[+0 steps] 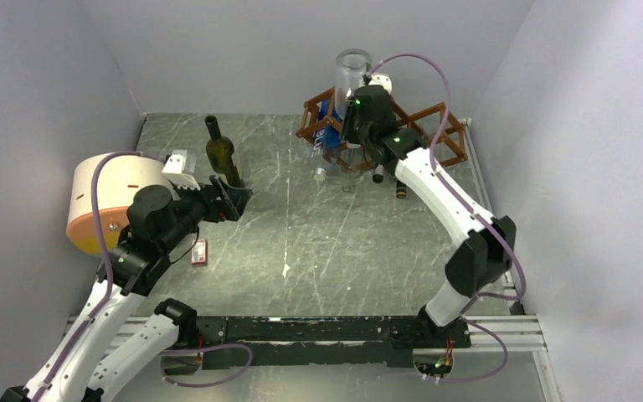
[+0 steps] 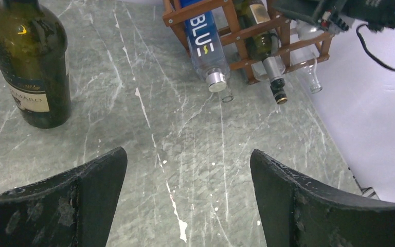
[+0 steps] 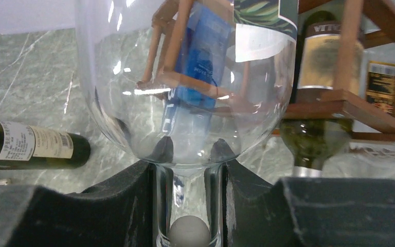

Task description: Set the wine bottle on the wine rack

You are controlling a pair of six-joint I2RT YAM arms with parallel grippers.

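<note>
My right gripper (image 1: 358,107) is shut on the neck of a clear glass wine bottle (image 1: 352,69) and holds it base-up above the reddish-brown wooden wine rack (image 1: 439,126) at the back right. In the right wrist view the fingers (image 3: 128,206) clamp the neck (image 3: 187,200) and the clear body (image 3: 185,77) fills the view in front of the rack slats (image 3: 349,98). A dark green wine bottle (image 1: 222,155) stands upright at the back left. My left gripper (image 1: 230,197) is open and empty just in front of it. That bottle (image 2: 31,62) and the rack (image 2: 226,36) show in the left wrist view.
The rack holds a blue-labelled bottle (image 2: 205,51), a dark bottle (image 2: 267,51) and a clear bottle (image 2: 308,72), necks toward the table. A white and orange cylinder (image 1: 100,201) stands at the left wall. A small red item (image 1: 199,251) lies near the left arm.
</note>
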